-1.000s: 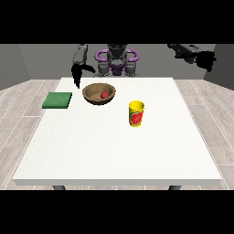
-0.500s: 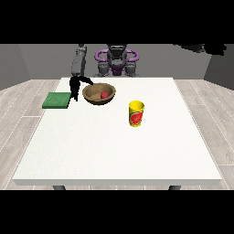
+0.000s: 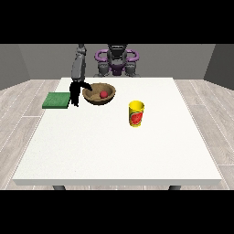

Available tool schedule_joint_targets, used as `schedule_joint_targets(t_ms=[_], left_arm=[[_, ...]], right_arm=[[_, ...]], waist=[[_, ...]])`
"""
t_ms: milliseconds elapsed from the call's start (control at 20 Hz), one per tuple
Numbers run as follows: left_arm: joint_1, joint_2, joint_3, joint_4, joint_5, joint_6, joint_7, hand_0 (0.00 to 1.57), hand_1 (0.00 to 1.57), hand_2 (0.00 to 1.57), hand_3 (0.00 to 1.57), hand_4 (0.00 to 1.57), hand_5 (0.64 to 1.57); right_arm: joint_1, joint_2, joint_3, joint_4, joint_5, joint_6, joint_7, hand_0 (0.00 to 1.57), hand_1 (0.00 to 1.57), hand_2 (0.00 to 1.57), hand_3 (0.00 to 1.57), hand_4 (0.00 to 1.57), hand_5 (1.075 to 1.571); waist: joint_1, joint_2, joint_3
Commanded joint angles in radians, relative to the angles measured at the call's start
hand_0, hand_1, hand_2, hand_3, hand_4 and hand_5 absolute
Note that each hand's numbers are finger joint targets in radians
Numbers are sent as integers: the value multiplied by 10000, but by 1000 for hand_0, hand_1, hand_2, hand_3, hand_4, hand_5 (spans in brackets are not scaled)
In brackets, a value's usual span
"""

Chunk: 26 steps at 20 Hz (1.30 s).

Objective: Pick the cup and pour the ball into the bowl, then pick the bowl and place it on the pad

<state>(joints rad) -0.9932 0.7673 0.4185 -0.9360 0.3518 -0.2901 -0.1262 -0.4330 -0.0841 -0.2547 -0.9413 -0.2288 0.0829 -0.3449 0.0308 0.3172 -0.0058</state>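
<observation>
A brown bowl point(image 3: 97, 97) stands at the table's far left with a red ball point(image 3: 103, 94) inside it. The hand at the view's left point(image 3: 75, 91) hangs just left of the bowl, fingers pointing down and the thumb stretched toward the bowl's rim. A green pad point(image 3: 56, 100) lies flat left of that hand. A yellow cup point(image 3: 136, 114) with a red mark stands upright near the table's middle, apart from both hands. The hand at the view's right does not show.
The white table point(image 3: 119, 146) stretches wide toward the camera. The robot's torso point(image 3: 117, 61) stands behind the far edge. Grey wooden floor surrounds the table.
The hand at the view's left came down beside the bowl between bowl and pad. The arm at the view's right rose and left the view.
</observation>
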Motion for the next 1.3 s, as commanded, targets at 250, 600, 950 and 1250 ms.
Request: schedule_joint_targets(t_ms=[250,600,950,1250], left_arm=[[-482,730,253,164,421,-381,484,0,0,0,0,0,1528],[-795,172,-188,-188,360,-155,573,0,0,0,0,0,1540],[-1142,698,93,-73,580,-457,543,0,0,0,0,0,1533],[-855,590,110,185,691,-623,590,0,0,0,0,0,1546]], right_arm=[[-555,92,54,1205,178,-157,-426,0,0,0,0,284,1566],[-1220,804,381,1078,672,-1604,-210,0,0,0,0,434,1569],[-661,824,511,1313,220,-2032,185,0,0,0,0,490,1553],[-319,-21,981,1026,1680,-3469,1082,1571,1571,1571,1571,1160,1432]], waist=[[34,378,64],[700,475,57],[804,889,58],[961,482,37]])
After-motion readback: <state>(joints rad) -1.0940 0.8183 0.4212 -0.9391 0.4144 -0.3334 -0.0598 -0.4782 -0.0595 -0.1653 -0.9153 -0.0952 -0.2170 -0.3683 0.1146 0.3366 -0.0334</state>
